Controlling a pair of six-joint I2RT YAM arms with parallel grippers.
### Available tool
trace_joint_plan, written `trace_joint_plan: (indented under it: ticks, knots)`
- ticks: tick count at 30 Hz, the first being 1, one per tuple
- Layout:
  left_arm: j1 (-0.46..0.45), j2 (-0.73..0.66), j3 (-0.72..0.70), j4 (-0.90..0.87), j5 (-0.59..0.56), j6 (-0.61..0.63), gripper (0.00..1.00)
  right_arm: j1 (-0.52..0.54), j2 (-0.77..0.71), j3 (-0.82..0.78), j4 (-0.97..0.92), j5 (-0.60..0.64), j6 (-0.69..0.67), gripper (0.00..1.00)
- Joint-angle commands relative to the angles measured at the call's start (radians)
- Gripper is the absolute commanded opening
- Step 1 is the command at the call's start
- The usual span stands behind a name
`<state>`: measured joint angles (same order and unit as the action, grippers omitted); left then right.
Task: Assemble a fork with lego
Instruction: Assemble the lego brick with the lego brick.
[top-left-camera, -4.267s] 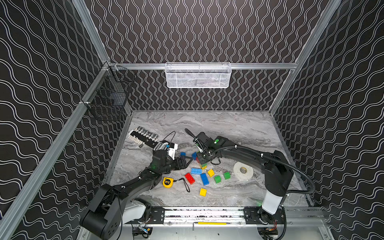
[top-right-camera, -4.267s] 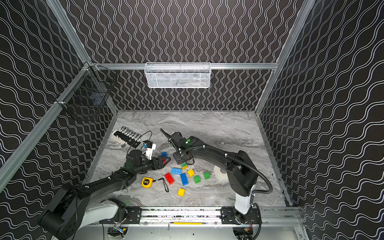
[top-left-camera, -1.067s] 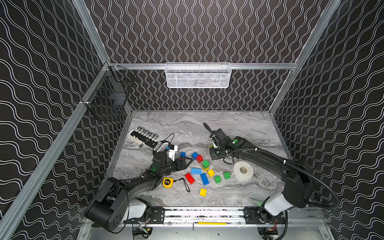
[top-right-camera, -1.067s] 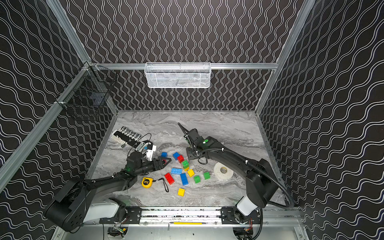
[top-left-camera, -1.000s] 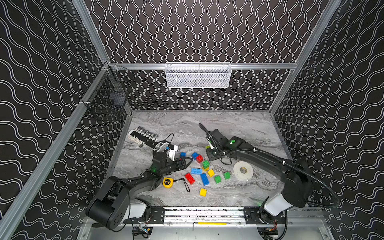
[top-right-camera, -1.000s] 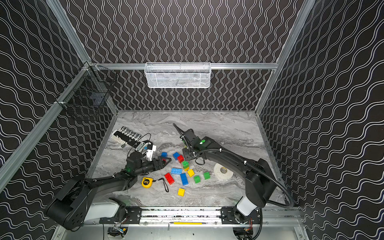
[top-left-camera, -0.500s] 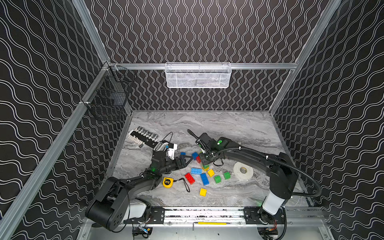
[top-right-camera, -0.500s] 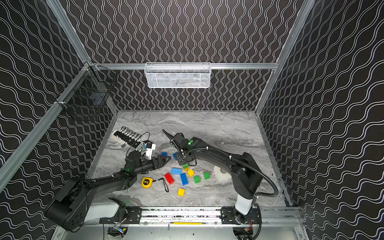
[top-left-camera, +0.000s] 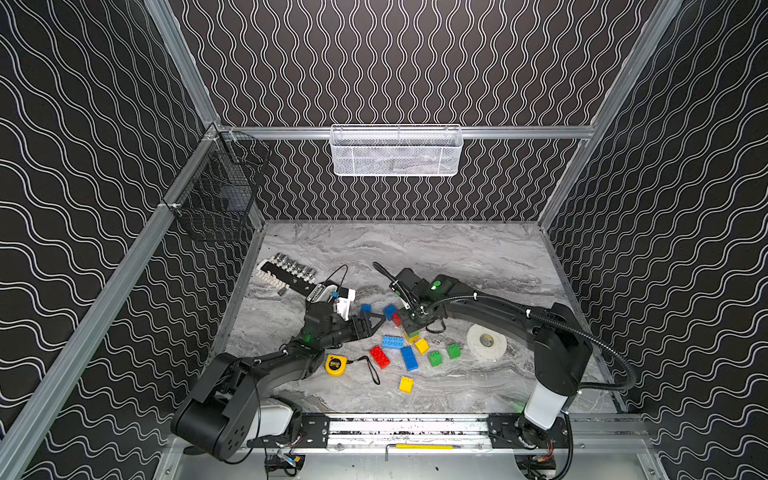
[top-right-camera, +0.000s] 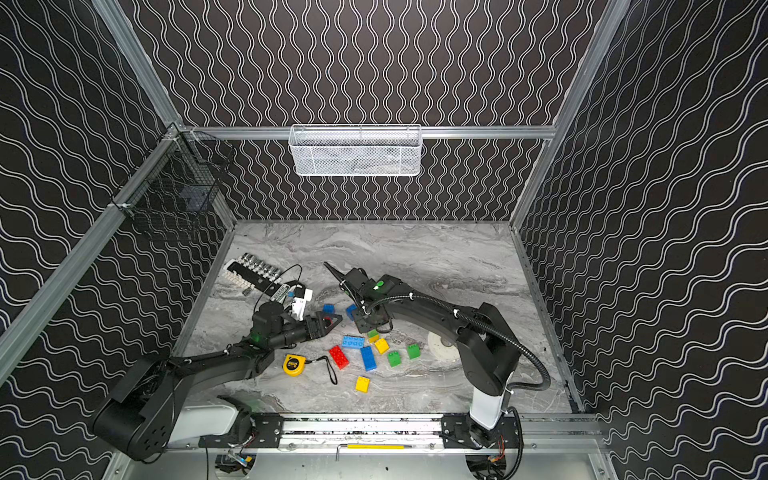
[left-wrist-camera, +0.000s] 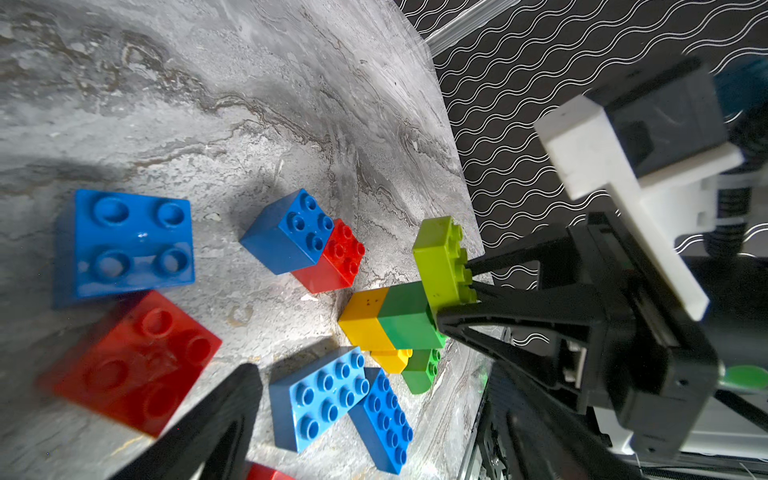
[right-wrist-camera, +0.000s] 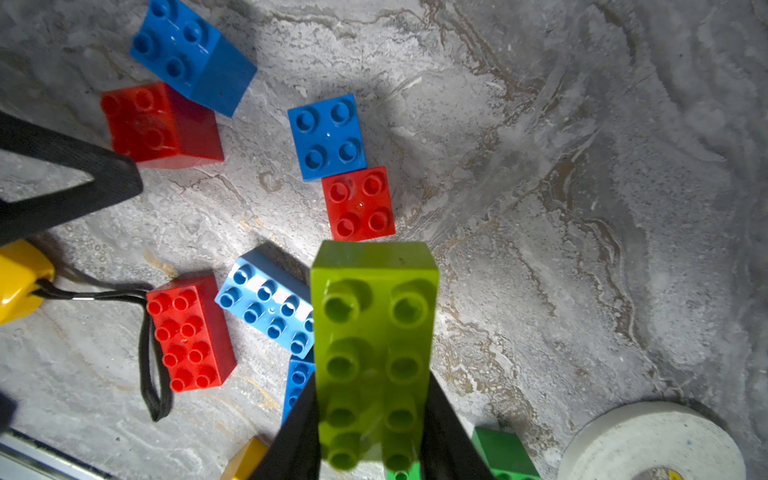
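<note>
At the left of the grey marble-patterned table (top-left-camera: 457, 257), the left gripper (top-left-camera: 374, 323) reaches in low, its jaws spread wide and holding nothing. A red square studded brick (left-wrist-camera: 133, 361) lies flat right at its fingers, and a blue square studded brick (left-wrist-camera: 124, 245) lies just past that. A round yellow tape measure (top-left-camera: 334, 365) with a black loop sits near this arm, toward the front rail.

In the middle, the loose lego (top-left-camera: 409, 358) lies scattered with studs up. A second blue square brick (right-wrist-camera: 328, 137) touches a second red square brick (right-wrist-camera: 357, 203). Nearer the front are a light-blue oblong brick (right-wrist-camera: 266, 307), a red oblong brick (right-wrist-camera: 189, 332) and some small yellow and green squares.

Just right of these, the right gripper (right-wrist-camera: 370, 419) points down, clamped across the short width of a lime-green oblong brick (right-wrist-camera: 374, 332) at one end, studs up. Under that gripped end a dark green square brick (left-wrist-camera: 403, 316) sits on a yellow square brick (left-wrist-camera: 363, 320). I cannot tell whether the yellow base touches the table.

The lime brick's long axis runs from the fingers toward the touching blue and red pair, so its free end overhangs with bare studs. Its long side faces the left gripper, which is empty and nearer to the loose squares. Any next brick would probably come from that side and go down onto those studs.

A white roll of tape (top-left-camera: 485, 341) lies flat at the right, near the right forearm.
</note>
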<state>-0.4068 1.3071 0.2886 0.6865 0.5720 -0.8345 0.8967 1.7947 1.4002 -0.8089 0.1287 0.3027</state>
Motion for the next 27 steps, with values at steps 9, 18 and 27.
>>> trace_joint_plan:
  ticks: [9, 18, 27]
  knots:
    - [0.001, -0.006, 0.006, -0.001, -0.007, 0.031, 0.90, 0.002, 0.054, 0.028, -0.103, -0.030, 0.019, 0.16]
    - [0.002, -0.006, 0.009, -0.011, -0.009, 0.040, 0.90, 0.002, 0.060, 0.030, -0.141, -0.033, 0.022, 0.14]
    - [-0.040, -0.028, 0.041, -0.130, -0.066, 0.125, 0.89, 0.002, 0.044, 0.039, -0.175, -0.059, 0.022, 0.13]
